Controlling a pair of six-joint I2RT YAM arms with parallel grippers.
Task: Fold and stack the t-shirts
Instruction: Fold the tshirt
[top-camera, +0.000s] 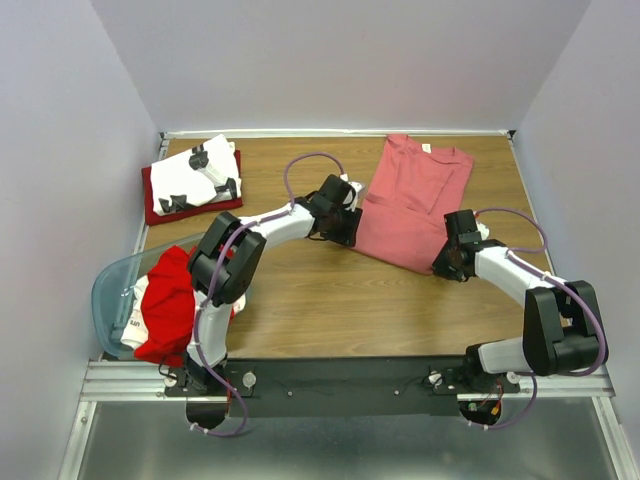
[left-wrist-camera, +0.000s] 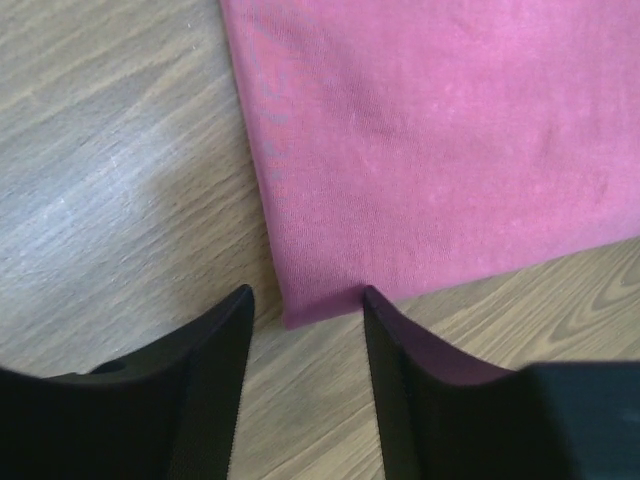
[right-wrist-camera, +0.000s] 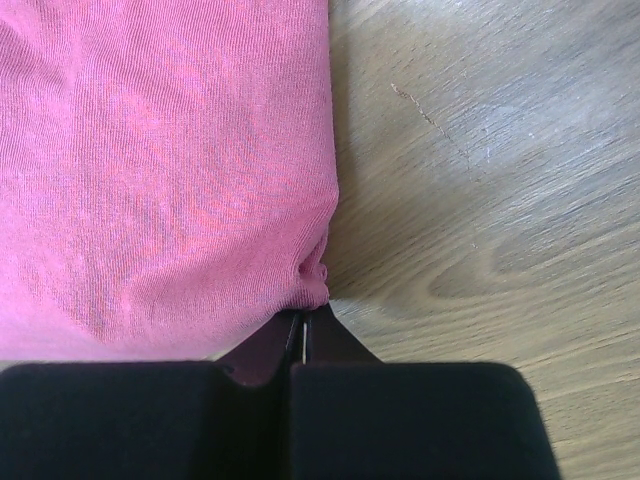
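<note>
Plainly, the left gripper (left-wrist-camera: 307, 300) was seen with its two black fingers standing apart at a middling gap. The near-left corner of the large salmon-pink cloth t-shirt (left-wrist-camera: 430, 150) lay flat on the brown wood-grain table (left-wrist-camera: 100, 150) between their tips, and no cloth was yet pinched there. The right gripper (right-wrist-camera: 302, 325) was shown closed tight, with a small puckered fold of the same shirt's near-right corner nipped between its fingertips.

From both sets of fingers the shirt stretched straight ahead, away from the arms. Its long axis ran from the held near edge to the collar at the far edge of the table, leaning a little to the right. Each arm was thus set at its own corner, and neither was nearer to the garment than the other.

It was judged that the coming fold would depend on the left fingers closing on their corner, so that the near edge could be lifted evenly and carried along that axis toward the collar. With only one corner gripped, a skewed fold was to be feared.

Further out, at the far left, a folded white t-shirt with black prints (top-camera: 198, 172) was lying on a folded dark red t-shirt (top-camera: 152, 207). Nearer the arms, a bright red t-shirt (top-camera: 168, 300) and a white one were heaped in a translucent pale-blue plastic tub (top-camera: 108, 290)
</note>
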